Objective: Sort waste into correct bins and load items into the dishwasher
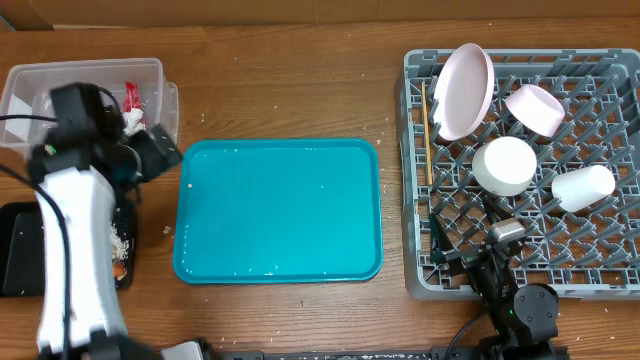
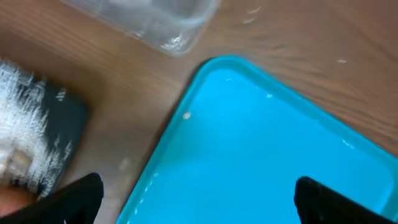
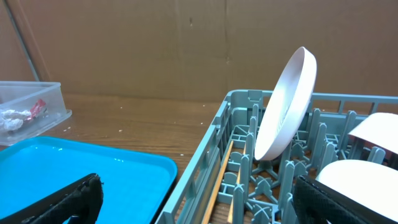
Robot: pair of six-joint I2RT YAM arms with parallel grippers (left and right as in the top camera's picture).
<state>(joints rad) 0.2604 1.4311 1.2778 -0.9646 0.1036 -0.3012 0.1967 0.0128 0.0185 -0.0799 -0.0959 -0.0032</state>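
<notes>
Left gripper (image 2: 198, 186): black fingers spread wide, nothing between them. It hangs over the corner of the teal tray (image 2: 261, 137) that lies toward the clear tub (image 2: 149, 18). A pale crumb sits on that corner. Black tray (image 2: 59, 118) lies just beside it, smeared white.

Right gripper (image 3: 198, 186): jaws wide apart, empty, low over the near left edge of the dish rack (image 3: 214, 134), looking along it.

Rack contents: chopsticks (image 3: 219, 180) lie along the left wall. Large plate (image 3: 287, 102) stands on edge, tilted, next to them. From overhead, a small bowl (image 1: 534, 108) leans nearby, with a bowl (image 1: 504, 165) upside down and a cup (image 1: 583, 187) on its side.

Waste: red wrapper (image 1: 131, 95) and silvery-white wrapper (image 3: 12, 117) are inside the clear tub. Beige food scraps (image 1: 120, 245) with an orange bit are on the black tray, partly hidden by the left arm.
</notes>
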